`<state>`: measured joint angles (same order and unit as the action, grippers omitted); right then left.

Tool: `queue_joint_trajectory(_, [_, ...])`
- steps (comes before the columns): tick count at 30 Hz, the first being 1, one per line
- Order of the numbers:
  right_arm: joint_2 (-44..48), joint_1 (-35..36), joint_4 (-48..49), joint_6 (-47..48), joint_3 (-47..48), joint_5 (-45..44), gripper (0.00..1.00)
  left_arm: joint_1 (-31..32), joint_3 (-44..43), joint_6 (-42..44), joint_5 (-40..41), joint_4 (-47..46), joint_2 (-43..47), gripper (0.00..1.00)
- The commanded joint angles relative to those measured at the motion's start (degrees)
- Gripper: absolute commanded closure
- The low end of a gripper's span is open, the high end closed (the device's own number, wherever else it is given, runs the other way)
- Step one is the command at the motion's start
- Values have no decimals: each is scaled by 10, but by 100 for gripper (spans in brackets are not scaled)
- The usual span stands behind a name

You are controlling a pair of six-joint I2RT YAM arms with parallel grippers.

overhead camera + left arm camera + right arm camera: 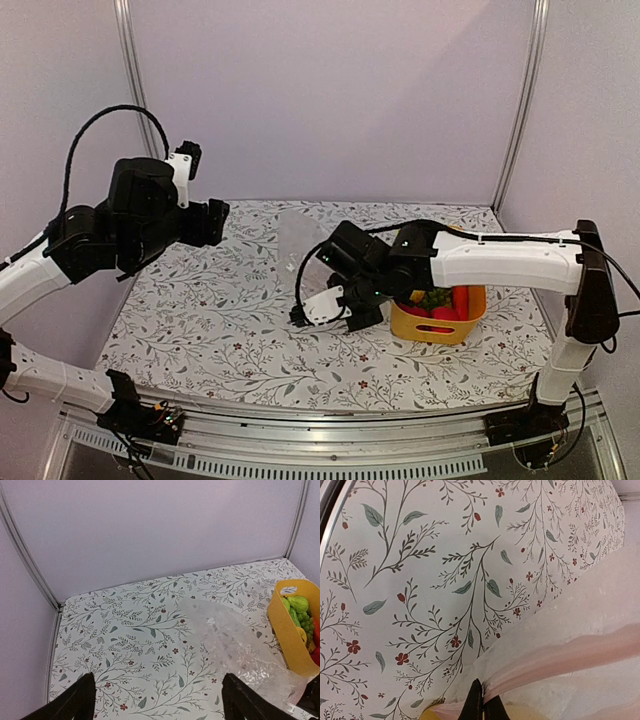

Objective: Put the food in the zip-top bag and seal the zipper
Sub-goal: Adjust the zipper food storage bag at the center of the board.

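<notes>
Arms: two, both white and black, one on each side of the table.
Left gripper (160,706): one; raised over the left part of the floral-patterned table (200,330). Its two dark fingers (75,702) stand wide apart with nothing between them.
Right gripper (482,694): one; reached in to the middle of the table, just left of the basket. Its jaws are clenched tight together, pinching a gathered edge of the bag's film.
Clear crinkly zip-top bag (297,238): one; near the centre of the table, between the two grippers. It runs from the far middle toward the near right, where its near end meets the right gripper.
Zipper: a pale pink band (580,652) crosses the film beside the pinched spot. I cannot tell whether this is the seal strip, or whether the mouth is open.
Yellow plastic basket (432,328): one; on the right half of the table, just right of the bag.
Small plastic food (437,300): all of it sits in the basket, none in the bag. I can pick out one green pear (298,603), one green grape bunch (306,622) and red pieces (316,655) at the near end. The rest are too hidden to count.
</notes>
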<state>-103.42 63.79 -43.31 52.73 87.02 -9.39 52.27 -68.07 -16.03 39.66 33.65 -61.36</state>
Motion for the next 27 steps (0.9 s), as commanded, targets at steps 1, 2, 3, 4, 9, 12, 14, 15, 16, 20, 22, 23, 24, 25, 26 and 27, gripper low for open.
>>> queue_joint_trajectory(1, [3, 18, 48, 50, -38, -104, 99, -15, 7, 38, -49, -8, -3, 13])
queue_joint_trajectory(2, [5, 20, 54, 53, -42, -111, 98, -17, 9, 41, -60, -8, -5, 13])
queue_joint_trajectory(3, [8, 21, 61, 53, -47, -117, 96, -18, 11, 42, -68, -8, -8, 13])
queue_joint_trajectory(4, [12, 22, 70, 53, -53, -118, 93, -20, 14, 42, -75, -9, -12, 13])
queue_joint_trajectory(9, [30, 23, 89, 37, -93, -79, 66, -26, 33, 34, -124, -19, -31, 14])
queue_joint_trajectory(12, [50, 23, 81, 15, -113, -36, 56, -26, 39, 23, -158, -5, -52, 18])
queue_joint_trajectory(14, [90, 22, 72, -8, -134, 7, 52, -22, 37, 5, -171, 9, -72, 22])
queue_joint_trajectory(15, [107, 19, 72, -13, -150, 27, 51, -18, 38, -8, -171, 12, -81, 24])
queue_joint_trajectory(16, [134, 10, 71, -20, -169, 51, 50, -12, 38, -18, -169, 15, -92, 24])
queue_joint_trajectory(20, [218, -88, 74, -62, -211, 156, 48, 39, 6, -45, -135, 29, -162, 26])
queue_joint_trajectory(22, [250, -158, 79, -86, -222, 204, 48, 70, -29, -54, -118, 44, -216, 26])
queue_joint_trajectory(23, [266, -189, 90, -105, -231, 225, 48, 82, -52, -57, -108, 55, -245, 26])
queue_joint_trajectory(24, [279, -222, 105, -124, -245, 243, 48, 94, -75, -61, -98, 62, -275, 26])
queue_joint_trajectory(25, [303, -250, 123, -140, -260, 258, 48, 105, -101, -68, -85, 77, -304, 27])
queue_joint_trajectory(26, [322, -284, 140, -167, -277, 270, 48, 113, -127, -75, -79, 88, -335, 28])
queue_joint_trajectory(27, [337, -309, 161, -189, -297, 278, 47, 120, -161, -80, -75, 101, -365, 29])
